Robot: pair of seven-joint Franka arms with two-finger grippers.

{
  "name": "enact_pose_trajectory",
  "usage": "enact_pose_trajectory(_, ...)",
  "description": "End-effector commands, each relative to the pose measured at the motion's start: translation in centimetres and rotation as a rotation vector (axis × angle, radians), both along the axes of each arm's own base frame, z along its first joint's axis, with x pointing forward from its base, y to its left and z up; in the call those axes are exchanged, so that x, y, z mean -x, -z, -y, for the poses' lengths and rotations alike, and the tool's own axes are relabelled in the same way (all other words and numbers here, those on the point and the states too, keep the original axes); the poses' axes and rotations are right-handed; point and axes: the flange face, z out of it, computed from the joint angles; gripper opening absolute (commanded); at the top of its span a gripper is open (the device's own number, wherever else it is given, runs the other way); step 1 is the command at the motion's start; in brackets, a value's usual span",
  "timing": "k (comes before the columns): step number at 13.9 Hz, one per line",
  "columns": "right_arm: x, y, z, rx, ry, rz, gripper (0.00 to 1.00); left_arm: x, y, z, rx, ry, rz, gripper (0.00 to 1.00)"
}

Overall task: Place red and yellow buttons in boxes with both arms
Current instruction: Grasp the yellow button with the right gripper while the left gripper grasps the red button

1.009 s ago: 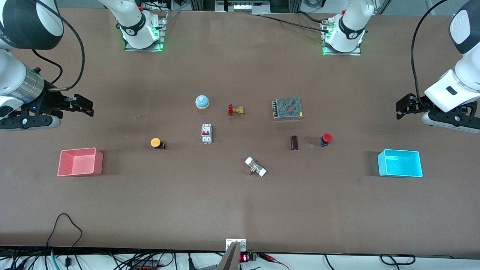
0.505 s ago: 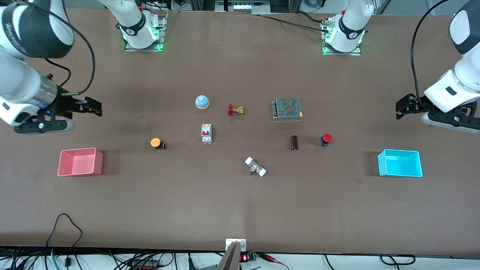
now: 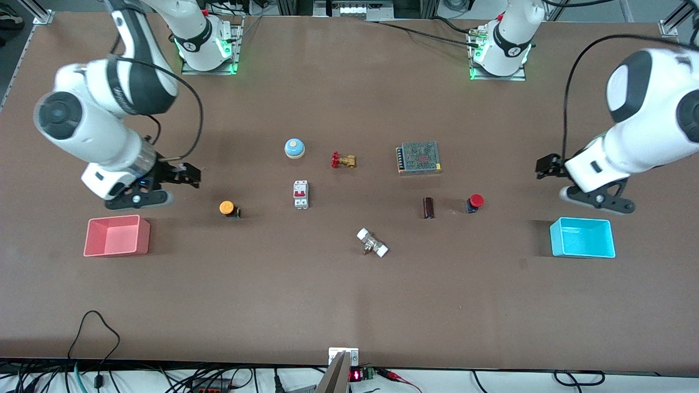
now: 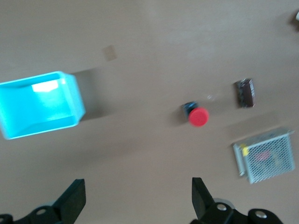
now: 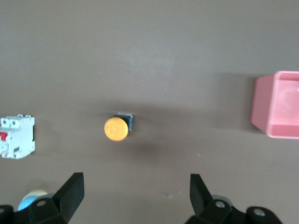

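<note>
Both arms up over the counter (image 3: 349, 305), jaws released, empty.
Right gripper (image 3: 183, 174) over bare counter near yellow button (image 3: 226, 207) and pink box (image 3: 116, 236); left gripper (image 3: 548, 165) between red button (image 3: 475, 201) and cyan box (image 3: 582, 237).

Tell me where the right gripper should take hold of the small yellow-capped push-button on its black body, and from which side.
Probably from straight above, fingers closing on the round cap's sides. The yellow-capped push-button looks to sit cap-up on the table, apart from the pink plastic bin and white circuit breaker. The right gripper, open and empty, hangs over bare table between button and bin.
</note>
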Motion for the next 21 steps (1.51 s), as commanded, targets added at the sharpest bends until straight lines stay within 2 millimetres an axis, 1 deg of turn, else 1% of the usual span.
enact_pose_trajectory(1, 1.0, 3.8, -0.9, 0.005, -0.004, 0.037, 1.00, -2.2, 6.9, 0.5, 0.024, -0.065, -0.020, 1.00)
enact_pose_trajectory(2, 1.3, 5.4, -1.3, 0.002, 0.000, 0.044, 1.00, -2.4, 9.1, 1.4, 0.017, -0.095, -0.031, 1.00)
enact_pose_trajectory(3, 1.4, 7.0, -1.8, -0.001, 0.005, 0.048, 1.00, -2.5, 10.8, 2.3, 0.007, -0.146, -0.032, 1.00)
enact_pose_trajectory(4, 1.4, 8.1, -2.2, -0.003, -0.001, 0.051, 1.00, -2.3, 12.2, 4.1, -0.003, -0.178, -0.034, 1.00)
enact_pose_trajectory(5, 1.5, 9.1, -2.6, -0.001, -0.011, 0.045, 1.00, -1.6, 13.8, 6.2, -0.012, -0.198, -0.032, 1.00)
enact_pose_trajectory(6, 1.5, 9.9, -3.4, 0.001, -0.031, 0.049, 1.00, -0.6, 15.3, 7.4, -0.014, -0.221, -0.011, 1.00)
enact_pose_trajectory(8, 1.5, 11.1, -3.8, -0.004, -0.037, 0.056, 1.00, 0.9, 17.7, 9.7, -0.014, -0.229, 0.036, 1.00)
enact_pose_trajectory(10, 1.4, 12.4, -3.8, -0.006, -0.037, 0.056, 1.00, 2.0, 19.8, 10.0, -0.005, -0.234, 0.081, 1.00)
enact_pose_trajectory(11, 1.4, 13.1, -3.8, -0.009, -0.032, 0.060, 1.00, 2.9, 20.9, 10.8, -0.004, -0.221, 0.089, 1.00)
enact_pose_trajectory(12, 1.4, 13.8, -4.0, -0.013, -0.020, 0.069, 1.00, 3.4, 21.4, 10.8, -0.008, -0.215, 0.086, 1.00)
enact_pose_trajectory(15, 1.3, 15.0, -4.2, -0.021, -0.016, 0.080, 1.00, 3.5, 21.5, 10.8, -0.014, -0.205, 0.085, 1.00)
enact_pose_trajectory(17, 1.5, 15.4, -4.5, -0.020, 0.018, 0.072, 1.00, 3.9, 22.0, 10.7, -0.018, -0.205, 0.074, 0.99)
enact_pose_trajectory(18, 1.6, 15.7, -4.9, -0.020, 0.014, 0.067, 1.00, 4.1, 22.2, 10.7, -0.020, -0.201, 0.070, 0.93)
enact_pose_trajectory(19, 1.7, 15.9, -4.9, -0.019, 0.014, 0.064, 1.00, 4.1, 22.4, 10.6, -0.022, -0.199, 0.066, 0.82)
enact_pose_trajectory(20, 1.7, 15.9, -4.9, -0.019, 0.014, 0.064, 0.95, 4.4, 23.6, 10.5, -0.028, -0.199, 0.047, 0.68)
enact_pose_trajectory(21, 1.7, 15.9, -4.9, -0.019, 0.014, 0.064, 0.84, 4.4, 23.9, 10.4, -0.030, -0.200, 0.044, 0.53)
